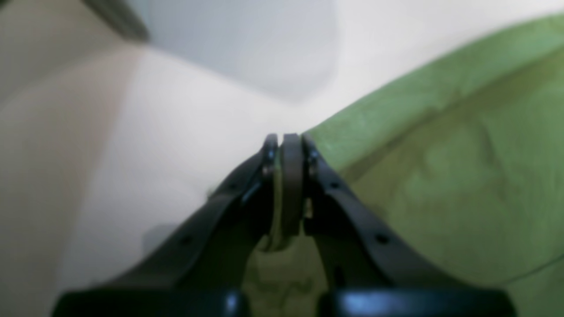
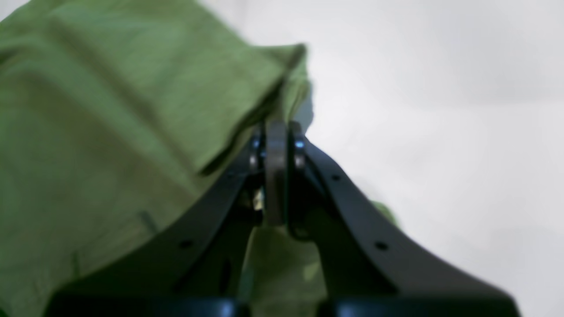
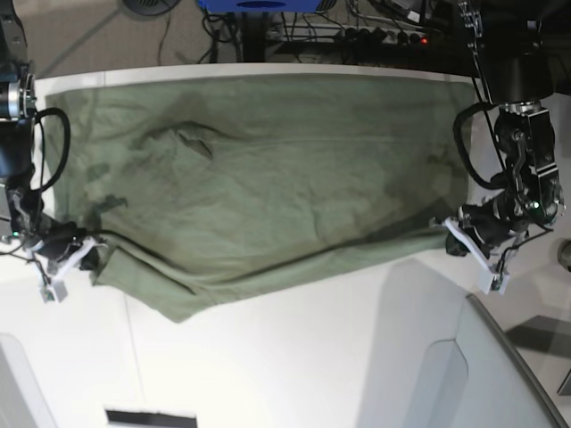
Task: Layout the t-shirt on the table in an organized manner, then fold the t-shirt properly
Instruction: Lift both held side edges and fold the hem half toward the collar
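T-shirt [image 3: 268, 178]: olive-green soft cotton, spread wide across the far half of the worktop [image 3: 294, 357], reaching almost from one side to the other; its near edge sags in a loose curve between my two hands.
My left hand [image 1: 285, 145]: clenched on a thin edge of the t-shirt at the corner, cloth pinched between the dark pads.
My right hand [image 2: 276, 132]: clenched too, gripping a folded corner of the t-shirt; a flap doubles over just beside the tips.
Fabric surface: matte, faintly mottled, with a small pucker of creases near the far side and long shallow wrinkles along the near hem.
Worktop: smooth white, glossy, with a curved edge.
Around: a grey angled panel [image 3: 500, 357] lies near my left hand; cables [image 3: 357, 27] and a blue object [image 3: 259, 4] sit beyond the far edge.
In the way: nothing lies on the cloth.
Wrist views: blurred, fine detail unclear.
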